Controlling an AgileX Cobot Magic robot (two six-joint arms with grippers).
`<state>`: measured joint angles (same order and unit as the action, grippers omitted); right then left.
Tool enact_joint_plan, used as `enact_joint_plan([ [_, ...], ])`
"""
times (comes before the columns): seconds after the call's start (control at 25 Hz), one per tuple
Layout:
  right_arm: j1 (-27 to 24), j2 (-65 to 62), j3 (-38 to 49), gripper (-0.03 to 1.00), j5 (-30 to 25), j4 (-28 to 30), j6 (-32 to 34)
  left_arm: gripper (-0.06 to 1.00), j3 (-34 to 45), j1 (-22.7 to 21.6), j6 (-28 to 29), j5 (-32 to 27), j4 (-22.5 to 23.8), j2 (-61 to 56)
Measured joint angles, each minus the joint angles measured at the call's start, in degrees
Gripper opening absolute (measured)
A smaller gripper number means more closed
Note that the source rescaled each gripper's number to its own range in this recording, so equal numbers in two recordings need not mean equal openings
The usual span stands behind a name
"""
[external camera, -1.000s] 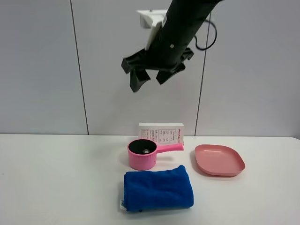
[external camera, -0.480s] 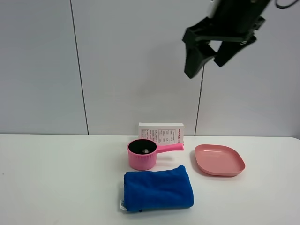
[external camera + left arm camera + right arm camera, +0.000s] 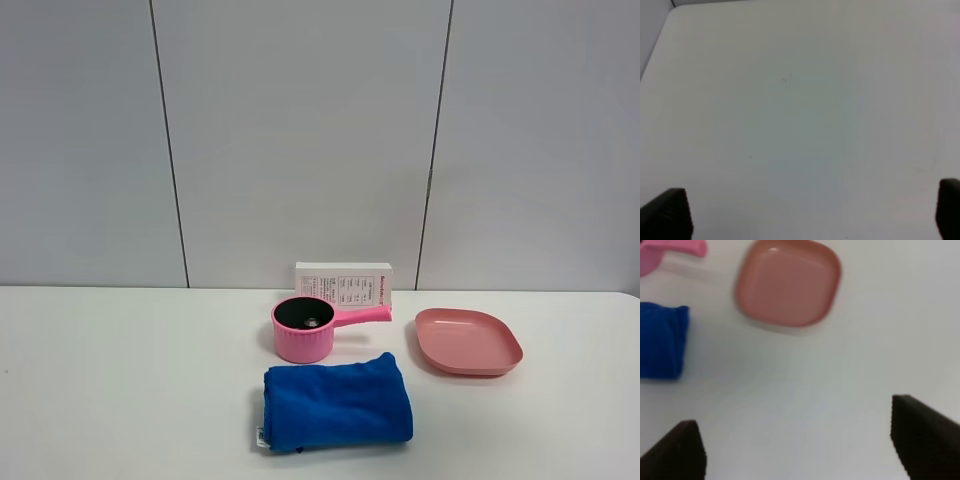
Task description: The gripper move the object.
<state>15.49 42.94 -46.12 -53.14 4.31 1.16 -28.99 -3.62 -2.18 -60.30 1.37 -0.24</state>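
Coffee capsule (image 3: 312, 322): sits inside the pink saucepan (image 3: 302, 342), on the dark inner floor, seen as a small pale-grey spot. Too small in the high view to make out shape or which way up.

Saucepan stands upright on the white bench (image 3: 120, 380), near the centre, handle (image 3: 362, 314) pointing toward the pink plate (image 3: 468, 341). Handle tip and plate are near each other but apart. Plate is a rounded square, shallow, nothing in it.

White box (image 3: 344, 283) with printed text stands just behind the saucepan, against the grey panelled wall (image 3: 300, 140). Cannot tell if box and pan touch.

Blue towel (image 3: 337, 402): rolled or folded bundle lying just in front of the saucepan, close to it. Small white tag at its lower left corner.

Neither arm shows in the high view.

Right pincer (image 3: 800, 440): two dark fingertips (image 3: 924, 437) well apart, nothing between them, hanging above bare bench. Right wrist view, blurred, also shows the plate (image 3: 788, 285), one end of the towel (image 3: 661, 340) and the handle tip (image 3: 675, 246).

Left pincer (image 3: 812, 212): only the two dark fingertips (image 3: 667, 212) at the frame corners, spread wide, nothing held. Below it only plain white bench (image 3: 800, 100), with an edge and grey wall at one corner.
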Motion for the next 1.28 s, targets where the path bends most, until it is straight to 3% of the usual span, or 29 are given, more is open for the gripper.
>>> enact_joint_plan([
  [0.44,-12.50,-29.68,10.25,1.00,-12.23,-0.34,2.27,1.00,0.00,0.00,0.00,0.00,0.00,0.00],
  [0.68,-14.34,-39.42,17.61,1.00,-9.04,-2.98,2.23,1.00,0.00,0.00,0.00,0.00,0.00,0.00],
  [1.28,-14.34,-43.06,18.04,0.99,-7.46,-3.22,2.23,1.00,0.00,0.00,0.00,0.00,0.00,0.00],
])
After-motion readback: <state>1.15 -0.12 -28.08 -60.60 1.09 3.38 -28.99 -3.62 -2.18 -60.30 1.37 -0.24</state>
